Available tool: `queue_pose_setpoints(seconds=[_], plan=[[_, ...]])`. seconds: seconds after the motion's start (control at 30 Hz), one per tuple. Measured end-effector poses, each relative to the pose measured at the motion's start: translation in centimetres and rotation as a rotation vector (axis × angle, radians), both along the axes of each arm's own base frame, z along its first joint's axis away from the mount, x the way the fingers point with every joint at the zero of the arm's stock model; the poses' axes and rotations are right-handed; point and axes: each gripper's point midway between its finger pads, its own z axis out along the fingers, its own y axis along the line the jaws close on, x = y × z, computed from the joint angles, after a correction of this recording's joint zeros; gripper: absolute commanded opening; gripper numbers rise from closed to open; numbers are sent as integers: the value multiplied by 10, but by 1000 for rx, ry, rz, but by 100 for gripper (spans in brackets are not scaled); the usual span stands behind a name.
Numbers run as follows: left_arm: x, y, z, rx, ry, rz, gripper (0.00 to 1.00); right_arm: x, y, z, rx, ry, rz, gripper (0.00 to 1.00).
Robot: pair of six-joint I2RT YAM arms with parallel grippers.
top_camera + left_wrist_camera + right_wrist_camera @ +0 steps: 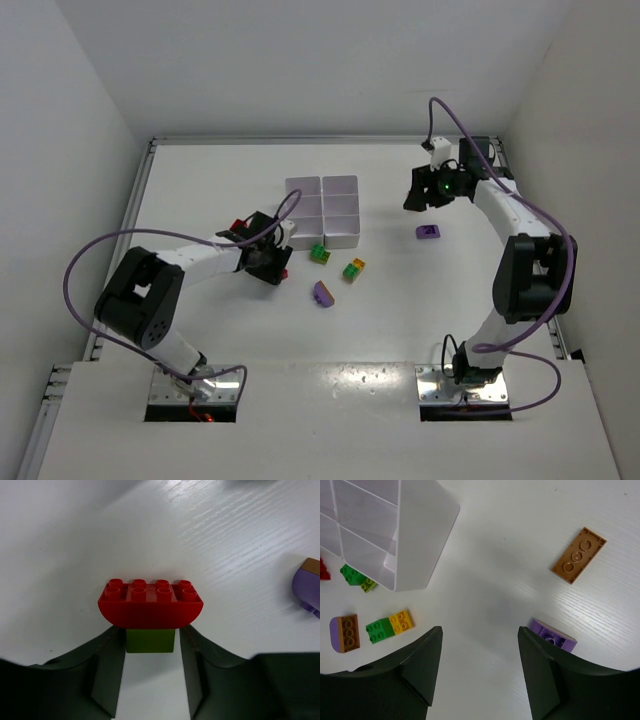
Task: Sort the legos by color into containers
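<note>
Red-on-green clump (150, 615): a curved red brick (150, 602), studs up, is seated on an olive green brick (150, 636). The clump sits right at the tips of the left gripper (151, 647). Its fingers (107, 665) flank the green brick on both sides but are still closing, so I read it as not yet clamped on the green. The red brick stands clear past the fingertips.

Judgement: with two colours joined, the clump cannot go into one compartment as it is, so the step in hand is to split it before binning.
- Grip the green only, low on its sides, leaving the red overhang free for the other arm.
- Peel the red up from one end rather than twisting. The hold on the green will be narrow and could slip.

Ahead and to the right of the left fingertips, a purple-and-brown clump (307, 587) lies on the table (225, 540), apart from the red-on-green piece.

The tray (322, 210) is near, just beyond the left tool.

Right gripper (480, 635): jaws wide apart, nothing between them.
- A purple brick (552, 636) sits just beside its right finger.
- An orange-brown plate (579, 555) lies ahead and to the right.
- This gripper is well apart from the left tool, on the far side of the tray.
- To assist, it would need to cross above the green-and-yellow clump (354, 269).
</note>
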Motion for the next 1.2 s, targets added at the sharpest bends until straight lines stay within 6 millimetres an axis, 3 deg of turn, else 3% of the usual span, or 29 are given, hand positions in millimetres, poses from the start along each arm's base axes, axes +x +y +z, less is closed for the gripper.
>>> queue_pose_setpoints(seconds=[0.2,0.33,0.47,0.63,0.73,0.9,0.97,1.2], plan=[[2,-1,-3,-2,2,-25,27,0,2,1,10,0,8,63],[-1,-4,3,-32,-2,-37,12,1,13,12,67,-1,55,63],[-8,-13,38,-166,-59,-56,8,-6,35,30,184,-9,160,63],[-12,-37,116,-447,-175,-113,6,-23,71,50,320,-23,304,63],[-25,-63,155,-649,-143,-247,6,-39,98,67,373,-54,420,63],[-42,-80,194,-895,-12,-441,10,-68,139,91,380,-193,663,65],[-40,-82,203,-979,55,-502,10,-78,153,101,362,-272,752,65],[-29,-80,198,-1082,245,-530,9,-104,188,117,289,-493,1004,68]])
